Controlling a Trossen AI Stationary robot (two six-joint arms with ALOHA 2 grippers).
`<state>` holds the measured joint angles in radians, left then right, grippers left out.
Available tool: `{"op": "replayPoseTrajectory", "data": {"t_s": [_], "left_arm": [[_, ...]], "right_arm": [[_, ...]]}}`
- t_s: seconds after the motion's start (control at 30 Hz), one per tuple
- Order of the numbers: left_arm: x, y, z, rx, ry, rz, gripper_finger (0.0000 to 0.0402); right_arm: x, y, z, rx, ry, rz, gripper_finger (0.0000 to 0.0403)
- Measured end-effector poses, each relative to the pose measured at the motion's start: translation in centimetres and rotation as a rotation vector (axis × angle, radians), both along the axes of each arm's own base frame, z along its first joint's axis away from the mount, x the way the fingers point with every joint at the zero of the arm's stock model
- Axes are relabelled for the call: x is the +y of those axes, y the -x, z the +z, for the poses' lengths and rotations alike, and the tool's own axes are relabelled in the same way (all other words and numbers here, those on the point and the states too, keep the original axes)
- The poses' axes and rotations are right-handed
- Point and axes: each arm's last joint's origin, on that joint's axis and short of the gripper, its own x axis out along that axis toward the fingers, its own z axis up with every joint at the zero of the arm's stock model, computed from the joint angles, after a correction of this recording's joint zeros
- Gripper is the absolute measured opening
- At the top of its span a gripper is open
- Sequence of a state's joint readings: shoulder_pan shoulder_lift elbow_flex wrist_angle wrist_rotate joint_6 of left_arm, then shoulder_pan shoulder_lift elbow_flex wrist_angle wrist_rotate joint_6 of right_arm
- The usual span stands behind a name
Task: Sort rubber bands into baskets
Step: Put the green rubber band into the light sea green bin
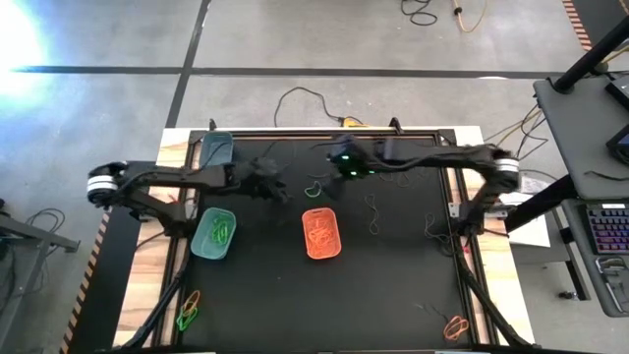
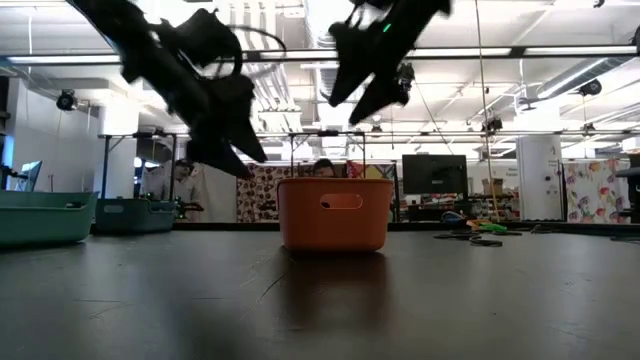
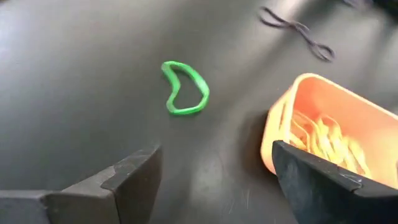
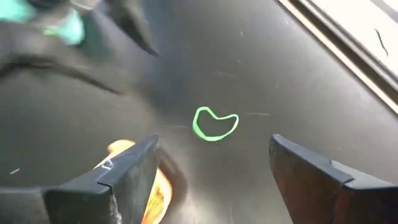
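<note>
Sorting's maybe halfway: orange basket (image 1: 321, 233) and light teal basket (image 1: 214, 234) hold bands, but a green band (image 1: 313, 189) lies at desk centre, more strays around five and seven o'clock. Left pincer (image 1: 278, 189) and right pincer (image 1: 339, 169) both gape open, empty.

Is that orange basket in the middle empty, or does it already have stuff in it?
Not empty. The orange basket holds a tangle of orange rubber bands, seen from above and in the left wrist view.
</note>
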<state>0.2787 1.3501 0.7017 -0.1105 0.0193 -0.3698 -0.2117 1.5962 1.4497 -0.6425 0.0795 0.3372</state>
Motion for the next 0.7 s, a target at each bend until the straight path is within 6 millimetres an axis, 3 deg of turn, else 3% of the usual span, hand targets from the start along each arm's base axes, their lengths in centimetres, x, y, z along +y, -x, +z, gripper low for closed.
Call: {"op": "replayPoseTrajectory", "data": {"t_s": [0.13, 0.23, 0.43, 0.7], "left_arm": [[2.5, -0.4, -1.6, -0.005, -0.021, -0.146, 0.0269], [3.5, -0.9, -2.8, 0.015, -0.114, -0.234, 0.0255], [3.9, -2.5, -5.8, 0.035, -0.238, -0.390, 0.0240], [5.2, -4.0, -8.8, 0.018, -0.367, -0.360, 0.0230]], "right_arm": [[2.1, 3.5, 2.0, -0.062, 0.008, 0.024, 0.0294], [3.4, 5.6, 2.3, -0.089, 0.031, 0.011, 0.0293], [4.3, 8.3, 0.4, -0.088, 0.048, 0.006, 0.0292], [4.4, 9.2, -1.5, -0.103, 0.039, -0.009, 0.0288]]}}
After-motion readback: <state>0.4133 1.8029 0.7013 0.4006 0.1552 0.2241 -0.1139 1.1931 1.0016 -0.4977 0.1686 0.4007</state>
